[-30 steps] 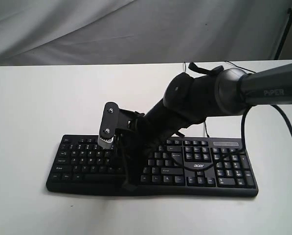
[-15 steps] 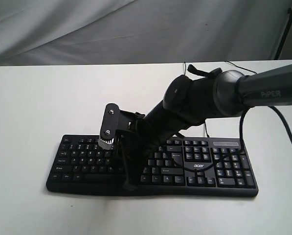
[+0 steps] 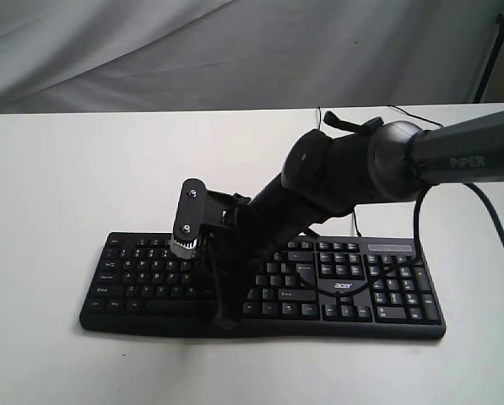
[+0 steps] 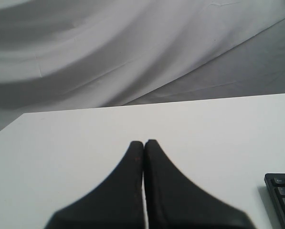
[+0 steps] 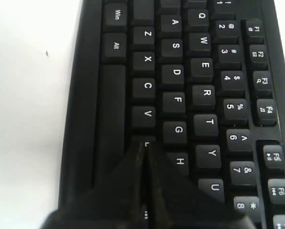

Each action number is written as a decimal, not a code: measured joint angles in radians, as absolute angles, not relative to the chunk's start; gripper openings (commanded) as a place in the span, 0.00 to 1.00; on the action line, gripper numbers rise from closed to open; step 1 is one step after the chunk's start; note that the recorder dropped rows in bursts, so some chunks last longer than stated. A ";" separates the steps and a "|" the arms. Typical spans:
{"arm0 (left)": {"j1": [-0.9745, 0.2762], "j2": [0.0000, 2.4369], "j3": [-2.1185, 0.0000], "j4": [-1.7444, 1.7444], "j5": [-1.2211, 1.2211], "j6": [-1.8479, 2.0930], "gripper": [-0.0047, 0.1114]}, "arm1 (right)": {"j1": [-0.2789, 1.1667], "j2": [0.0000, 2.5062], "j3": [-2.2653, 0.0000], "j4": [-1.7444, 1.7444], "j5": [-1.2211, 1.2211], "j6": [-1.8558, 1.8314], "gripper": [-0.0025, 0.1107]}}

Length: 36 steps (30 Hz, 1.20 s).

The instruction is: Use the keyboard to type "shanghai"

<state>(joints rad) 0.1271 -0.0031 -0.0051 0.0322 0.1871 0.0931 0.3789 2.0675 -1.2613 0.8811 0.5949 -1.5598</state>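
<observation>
The wide black keyboard (image 3: 336, 291) with white legends lies on the white table. My right gripper (image 3: 224, 321) reaches across it from the right, and its jaws are shut with nothing between them. In the right wrist view the right gripper (image 5: 145, 144) has its tip on the key just past V, beside the G key (image 5: 179, 130) and the H key (image 5: 180, 161). The left gripper (image 4: 143, 142) is shut and empty over bare table. A corner of the keyboard (image 4: 281, 196) shows at that view's edge. The exterior view does not show the left arm.
A thin black cable (image 3: 355, 224) runs from behind the keyboard towards the table's far edge. The white table (image 3: 83, 169) ends at a grey draped cloth (image 3: 192, 51) behind. A dark stand leg (image 3: 492, 51) is at the far right.
The right arm has barely moved. Its fingertip has come down a touch. The keyboard stays where it was.
</observation>
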 measured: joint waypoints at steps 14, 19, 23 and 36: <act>0.127 -0.003 -0.005 0.032 0.187 0.093 0.05 | 0.379 2.089 -1.259 0.876 0.588 -1.575 0.02; 0.127 -0.003 -0.005 0.032 0.187 0.093 0.05 | 0.379 2.093 -1.259 0.876 0.588 -1.575 0.02; 0.127 -0.003 -0.005 0.032 0.187 0.093 0.05 | 0.379 2.104 -1.259 0.876 0.582 -1.575 0.02; 0.127 -0.003 -0.005 0.032 0.187 0.093 0.05 | 0.379 2.023 -1.259 0.863 0.583 -1.549 0.02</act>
<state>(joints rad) 0.1271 -0.0031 -0.0051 0.0322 0.1871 0.0931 0.3789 2.0227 -1.2591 0.8633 0.5833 -1.5493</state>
